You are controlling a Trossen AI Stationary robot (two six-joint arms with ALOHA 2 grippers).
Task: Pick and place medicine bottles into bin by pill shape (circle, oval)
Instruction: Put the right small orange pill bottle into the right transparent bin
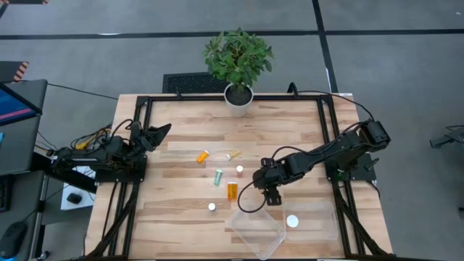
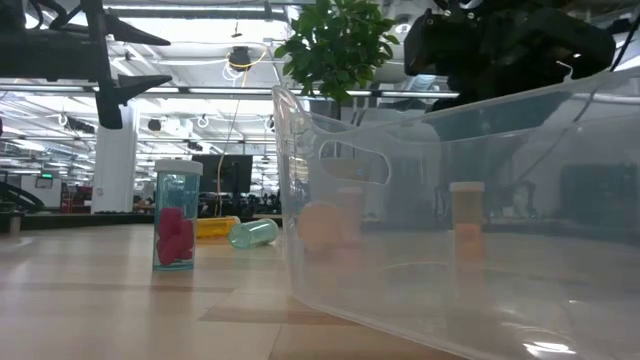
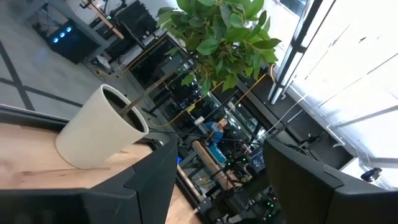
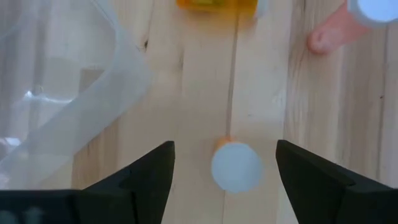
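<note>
Several small medicine bottles sit mid-table. An orange one [image 1: 203, 156] and a yellowish one [image 1: 233, 154] lie on their sides, as does a green one [image 1: 218, 177]. A pinkish one [image 1: 239, 170], an amber one [image 1: 232, 191] and a white-capped one [image 1: 212, 206] also show. My right gripper [image 1: 272, 194] points steeply down, open, above an upright white-capped bottle [image 4: 236, 167]. That bottle stands on the table below and between the fingers, untouched. My left gripper [image 1: 161, 132] waits open in the air at the table's left edge.
Two clear plastic bins sit at the near edge: a skewed one [image 1: 257, 232] and one to its right [image 1: 319, 217], where a white cap [image 1: 292, 221] shows. A potted plant [image 1: 238, 98] stands at the far edge. A black frame rail [image 1: 330, 145] borders the table.
</note>
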